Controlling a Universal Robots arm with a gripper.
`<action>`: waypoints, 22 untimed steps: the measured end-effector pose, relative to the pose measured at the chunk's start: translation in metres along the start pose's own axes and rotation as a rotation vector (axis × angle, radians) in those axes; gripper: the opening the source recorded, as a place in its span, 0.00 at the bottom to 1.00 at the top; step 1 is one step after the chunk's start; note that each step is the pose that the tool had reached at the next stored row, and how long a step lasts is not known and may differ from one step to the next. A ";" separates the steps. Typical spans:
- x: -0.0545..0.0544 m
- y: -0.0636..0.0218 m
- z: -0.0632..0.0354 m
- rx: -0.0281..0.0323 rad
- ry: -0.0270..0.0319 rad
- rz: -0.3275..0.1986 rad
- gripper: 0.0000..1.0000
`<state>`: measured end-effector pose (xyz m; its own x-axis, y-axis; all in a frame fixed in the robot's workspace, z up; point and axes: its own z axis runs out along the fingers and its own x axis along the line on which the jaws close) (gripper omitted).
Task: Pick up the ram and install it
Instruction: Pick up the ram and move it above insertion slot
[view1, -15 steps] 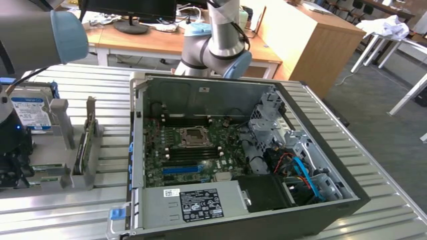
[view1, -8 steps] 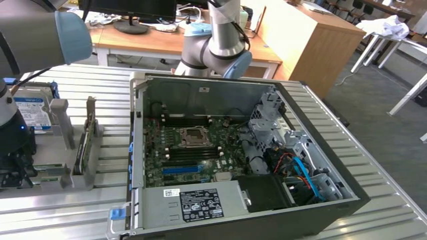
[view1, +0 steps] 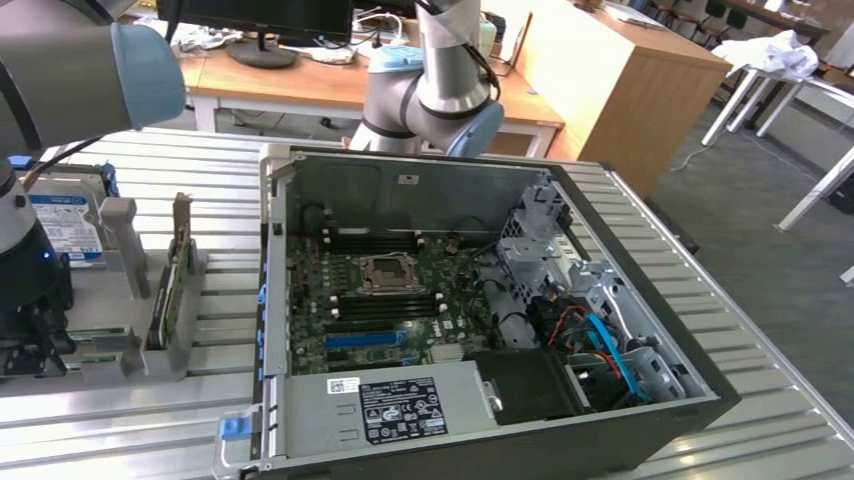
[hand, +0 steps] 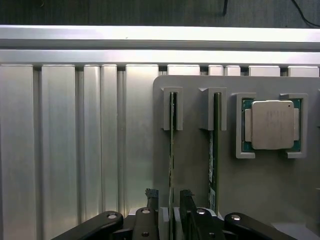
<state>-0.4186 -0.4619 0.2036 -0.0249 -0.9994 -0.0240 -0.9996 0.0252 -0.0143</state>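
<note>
- In the exterior view, my arm (view1: 67, 70) reaches in at the exterior view's left, over a grey holder (view1: 187, 335) that sits beside the open computer case (view1: 400, 185).
- The holder keeps parts on edge and apart so that a pincer can get at them. A hard drive (view1: 64, 235) stands at its far end.
- A thin stick (view1: 166, 300) is slotted upright nearer the case. From this angle I cannot tell whether it is the one I am over.
- The case lies on its side with its cover off, so the circuit board (view1: 387, 300) faces up and its long black slots are open from above.
- In the wrist view, the ram (hand: 172, 145) stands on its long edge in the holder, with its far end caught in a grey bracket that keeps it upright.
- My pincer (hand: 170, 197) is spread, with one finger (hand: 151, 196) on each side of the ram's near end. I see a gap on both sides, so nothing is pinched yet.
- A second stick (hand: 214, 150) stands parallel in the next bracket, clear of my fingers.
- A square processor chip (hand: 272, 125) lies flat in its own corner frame further along.
- The ribbed metal table (hand: 75, 150) carries the whole holder.
</note>
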 end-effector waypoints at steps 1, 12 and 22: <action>0.000 -0.0001 0.0002 0.0001 -0.0001 0.000 0.31; -0.001 -0.0002 0.0008 0.0002 0.0000 0.000 0.31; -0.003 -0.0001 0.0032 0.0000 0.0001 0.000 0.31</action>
<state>-0.4184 -0.4590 0.2005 -0.0249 -0.9994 -0.0239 -0.9996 0.0252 -0.0143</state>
